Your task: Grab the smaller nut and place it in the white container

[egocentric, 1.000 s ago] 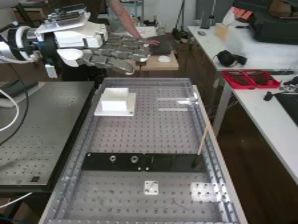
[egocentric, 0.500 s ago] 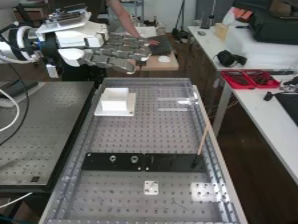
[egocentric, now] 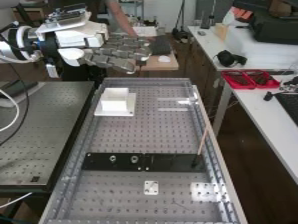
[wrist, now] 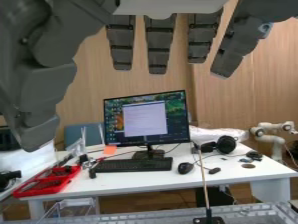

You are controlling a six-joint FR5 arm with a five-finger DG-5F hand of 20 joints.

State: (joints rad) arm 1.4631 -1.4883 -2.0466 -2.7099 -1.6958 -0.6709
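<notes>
Robot hand (egocentric: 118,52), high view, upper L: held level above & beyond far end of perforated bench (egocentric: 120,136), well apart from the parts on it. Fingers (wrist: 158,47) extended, nearly straight, w/ narrow gaps btwn neighbours; thumb (wrist: 36,95) set wide of them. Hand thus wide open, grasp empty, touching neither container nor bar. White container (egocentric: 114,103): upright nr bench's far end, on a white base plate (egocentric: 129,110); contents, if any, can't be told. Flat black bar (egocentric: 169,162): lies across nr end, bearing larger nut (egocentric: 113,159) w/ bearing (egocentric: 134,159) just beside it, to view's R. Smaller nut: too small to tell, so exact pos. uncertain. Thin stick (egocentric: 203,140): rises, slightly tilted, nr bar's R end. Wrist view, beyond fingers: white desk (wrist: 126,184) w/ monitor (wrist: 146,120), keyboard (wrist: 133,165), mouse (wrist: 185,168) & red tray (wrist: 43,185).
</notes>
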